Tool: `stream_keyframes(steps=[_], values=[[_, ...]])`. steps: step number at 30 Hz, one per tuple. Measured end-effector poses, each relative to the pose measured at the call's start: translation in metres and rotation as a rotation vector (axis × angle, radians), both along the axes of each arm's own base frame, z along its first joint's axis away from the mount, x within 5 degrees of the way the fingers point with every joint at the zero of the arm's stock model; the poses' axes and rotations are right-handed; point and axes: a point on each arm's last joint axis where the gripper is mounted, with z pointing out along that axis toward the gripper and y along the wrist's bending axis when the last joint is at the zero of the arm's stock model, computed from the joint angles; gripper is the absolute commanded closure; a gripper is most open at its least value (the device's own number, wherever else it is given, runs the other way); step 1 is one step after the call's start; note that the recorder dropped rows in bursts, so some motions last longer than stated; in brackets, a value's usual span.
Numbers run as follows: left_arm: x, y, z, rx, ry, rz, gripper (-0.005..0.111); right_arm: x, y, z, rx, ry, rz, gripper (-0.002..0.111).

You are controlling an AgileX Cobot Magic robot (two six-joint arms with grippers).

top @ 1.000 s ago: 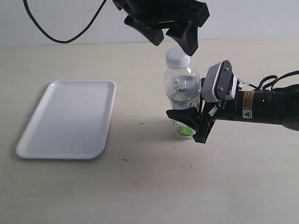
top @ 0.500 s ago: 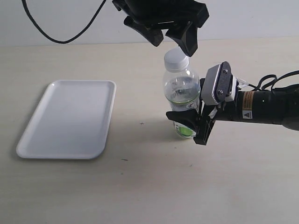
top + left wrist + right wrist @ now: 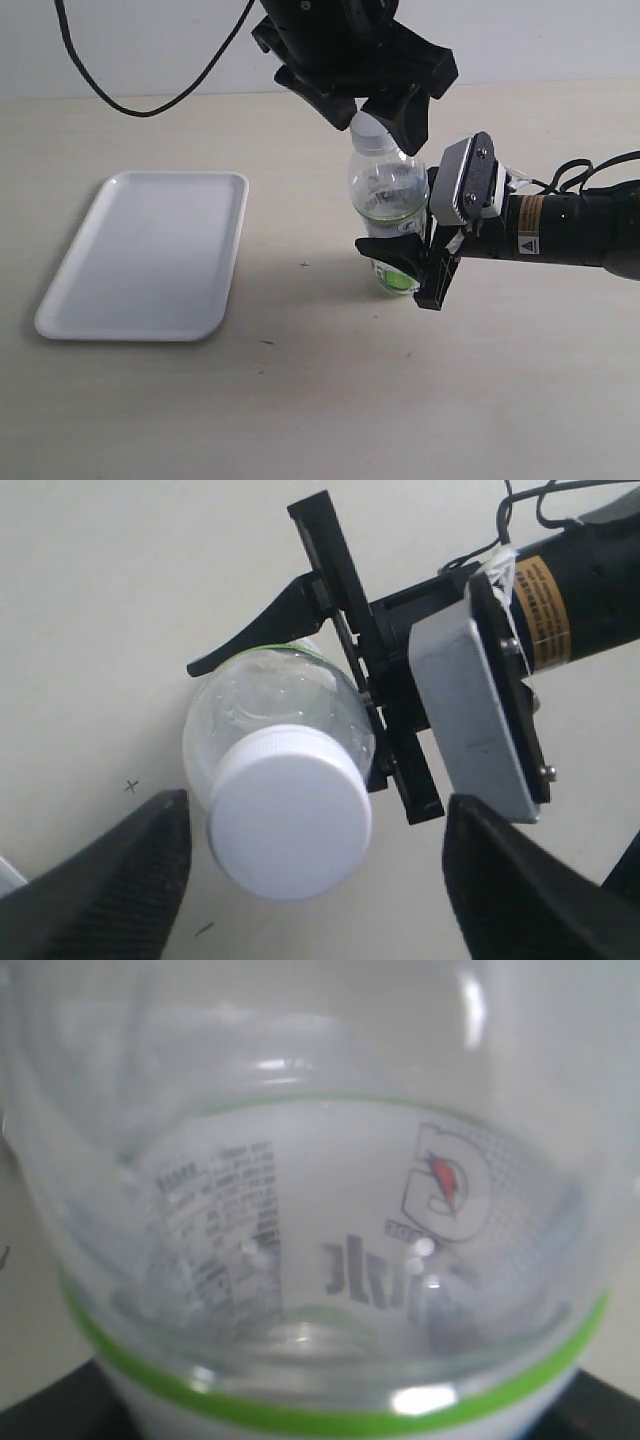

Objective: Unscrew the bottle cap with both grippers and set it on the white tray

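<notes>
Cap grab: left pincer [image 3: 375,118] open astride bottle cap [image 3: 288,810]; right pincer [image 3: 405,268] clamps bottle [image 3: 385,190].
Centre, close squarely, twist; white tray [image 3: 150,250] lies at bottle's 9 o'clock.

Left gripper [image 3: 376,124]: big, glossy black, two thick wedge fingers [image 3: 100,895], woven carbon-like texture. Black cable [image 3: 150,98] looping off behind it.
Right gripper [image 3: 405,268]: slim, black, thin flat bracket, one curved finger.
Grey block [image 3: 462,182] right behind it: rounded corners, small screws [image 3: 545,771] at edge.
Past grey block: black tubular arm [image 3: 585,230], orange-yellow warning sticker [image 3: 530,226], white tie [image 3: 500,560], thin black wires [image 3: 572,173].
</notes>
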Motion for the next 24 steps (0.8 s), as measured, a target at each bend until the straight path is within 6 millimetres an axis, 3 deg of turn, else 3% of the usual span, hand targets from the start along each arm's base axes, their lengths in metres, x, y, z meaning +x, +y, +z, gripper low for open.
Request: stream_keyframes(steps=[19,24], values=[[0.0022,-0.0011,-0.0053,0.013,0.008,0.012,0.041,0.0001,-0.0001,0.0,0.001,0.001,-0.002,0.108],[0.0022,-0.0011,-0.0053,0.013,0.008,0.012,0.059,0.0001,-0.0001,0.0,0.001,0.001,-0.002,0.108]])
